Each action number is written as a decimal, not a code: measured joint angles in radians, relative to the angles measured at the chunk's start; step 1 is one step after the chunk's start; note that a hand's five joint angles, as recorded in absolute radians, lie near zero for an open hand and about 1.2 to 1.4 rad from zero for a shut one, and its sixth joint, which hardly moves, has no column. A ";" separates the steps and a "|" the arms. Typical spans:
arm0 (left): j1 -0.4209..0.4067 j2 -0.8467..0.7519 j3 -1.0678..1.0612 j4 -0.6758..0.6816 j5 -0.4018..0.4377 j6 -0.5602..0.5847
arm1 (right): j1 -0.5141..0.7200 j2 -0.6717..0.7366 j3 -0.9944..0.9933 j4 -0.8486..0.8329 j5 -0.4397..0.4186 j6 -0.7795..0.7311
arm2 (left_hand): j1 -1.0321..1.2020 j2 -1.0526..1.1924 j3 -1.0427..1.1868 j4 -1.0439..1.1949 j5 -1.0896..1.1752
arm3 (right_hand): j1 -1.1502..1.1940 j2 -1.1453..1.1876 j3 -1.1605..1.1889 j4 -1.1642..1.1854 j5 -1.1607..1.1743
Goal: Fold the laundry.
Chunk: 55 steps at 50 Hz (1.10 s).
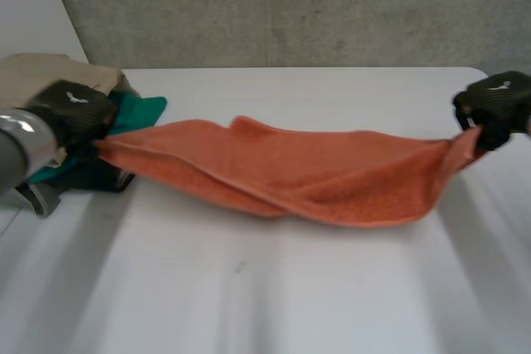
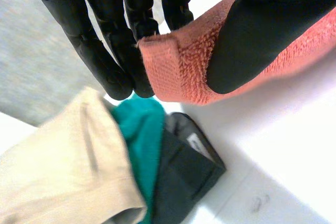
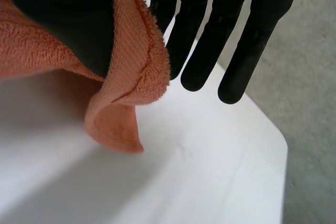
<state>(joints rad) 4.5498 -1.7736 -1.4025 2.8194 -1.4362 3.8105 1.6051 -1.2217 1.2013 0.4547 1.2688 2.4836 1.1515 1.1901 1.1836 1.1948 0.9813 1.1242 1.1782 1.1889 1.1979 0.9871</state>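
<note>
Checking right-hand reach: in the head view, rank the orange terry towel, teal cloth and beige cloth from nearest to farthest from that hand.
1. Orange terry towel: corner pinched in the right hand.
2. Teal cloth: opposite end, beside the left hand.
3. Beige cloth: farthest, behind the left hand.

Terry towel (image 1: 315,176) (looped pile), smooth matt table (image 1: 249,288)

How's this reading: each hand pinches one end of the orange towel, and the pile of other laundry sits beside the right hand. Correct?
Wrong hand: the head view shows the pile beside the left hand, not the right hand. The orange towel part holds.
</note>
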 measured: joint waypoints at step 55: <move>-0.091 -0.363 -0.081 0.856 -0.128 -0.187 | -0.037 0.510 -0.204 -0.452 -0.148 0.157 | 0.000 0.005 0.005 0.004 0.000 | -0.002 -0.021 -0.030 -0.033 -0.003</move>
<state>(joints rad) 4.4583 -2.1364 -1.4835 3.6754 -1.5640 3.6231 1.5679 -0.7116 0.9970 0.0025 1.1205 2.6403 1.1516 1.1950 1.1890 1.1993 0.9813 1.1224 1.1568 1.1585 1.1645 0.9846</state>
